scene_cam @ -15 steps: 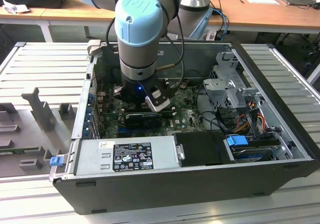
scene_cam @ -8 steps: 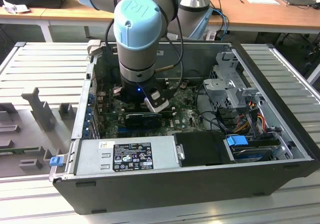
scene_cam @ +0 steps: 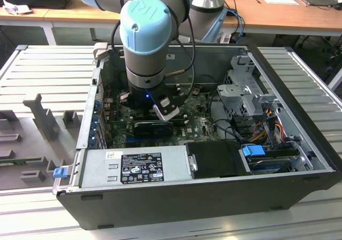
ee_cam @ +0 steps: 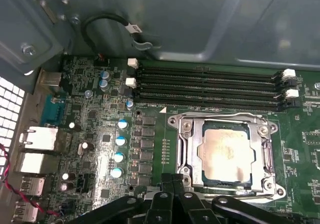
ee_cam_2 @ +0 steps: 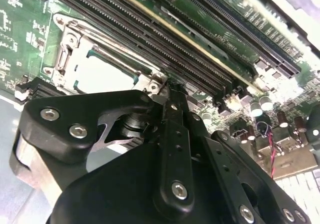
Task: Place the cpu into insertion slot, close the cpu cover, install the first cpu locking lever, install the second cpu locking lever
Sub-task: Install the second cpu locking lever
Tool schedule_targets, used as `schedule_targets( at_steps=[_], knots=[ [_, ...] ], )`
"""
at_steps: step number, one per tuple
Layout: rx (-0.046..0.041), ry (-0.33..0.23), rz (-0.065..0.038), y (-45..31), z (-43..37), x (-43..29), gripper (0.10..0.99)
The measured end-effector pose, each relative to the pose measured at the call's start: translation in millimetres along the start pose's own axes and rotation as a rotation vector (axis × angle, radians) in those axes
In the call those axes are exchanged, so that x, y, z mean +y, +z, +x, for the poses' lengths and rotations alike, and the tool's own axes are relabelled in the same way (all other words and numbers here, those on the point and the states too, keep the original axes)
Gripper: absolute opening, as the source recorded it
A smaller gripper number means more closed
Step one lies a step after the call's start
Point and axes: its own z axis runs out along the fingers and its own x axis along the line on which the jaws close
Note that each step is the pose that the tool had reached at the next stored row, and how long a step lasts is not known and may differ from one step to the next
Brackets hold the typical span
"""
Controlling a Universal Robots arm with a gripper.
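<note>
The black metal-linked pincer [ee_cam: 172, 184], fingers drawn together on nothing, hangs at the edge of the square silver insertion slot [ee_cam: 226, 151], where the pale silver-grey cpu [ee_cam: 226, 154] already lies seated under the closed dark-silver windowed cpu cover [ee_cam: 186, 151].

I see black fingers [ee_cam: 172, 184]; just beyond them a pale silver-grey cpu [ee_cam: 226, 151] inside the shiny silver cpu cover [ee_cam: 260, 154], all on a green motherboard [ee_cam: 95, 134]
</note>
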Motion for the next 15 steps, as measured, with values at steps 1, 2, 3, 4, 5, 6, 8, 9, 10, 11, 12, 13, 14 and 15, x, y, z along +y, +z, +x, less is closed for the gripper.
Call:
schedule_targets(
  at_steps=[1, 2, 3, 4, 5, 6, 8, 9, 10, 11, 12, 13, 14, 15],
  knots=[
    [0.0000, 0.000, 0.000, -1.5, 0.0, 0.5, 0.106],
    [-0.0002, 0.000, 0.000, -1.9, -0.1, 0.7, 0.106],
    [-0.0001, 0.000, 0.000, -2.1, -0.1, 0.7, 0.106],
    [0.0001, 0.000, 0.000, -2.6, 0.0, 0.8, 0.106],
    [0.0001, 0.000, 0.000, -2.7, 0.0, 0.9, 0.106],
    [0.0000, 0.000, 0.000, -2.8, 0.0, 0.9, 0.106],
    [0.0001, 0.000, 0.000, -3.5, 0.0, 1.1, 0.106],
    [0.0001, 0.000, 0.000, -4.2, 0.0, 1.3, 0.106],
    [0.0000, 0.000, 0.000, -4.5, 0.0, 1.4, 0.106],
    [0.0000, 0.000, 0.000, -5.9, -0.1, 1.9, 0.106],
    [0.0000, 0.000, 0.000, -7.8, -0.1, 2.5, 0.106],
    [0.0000, 0.000, 0.000, -9.2, -0.1, 3.0, 0.106],
    [0.0000, 0.000, 0.000, -10.1, -0.2, 3.3, 0.106],
    [0.0000, 0.000, 0.000, -11.3, -0.2, 3.6, 0.106]
  ],
)
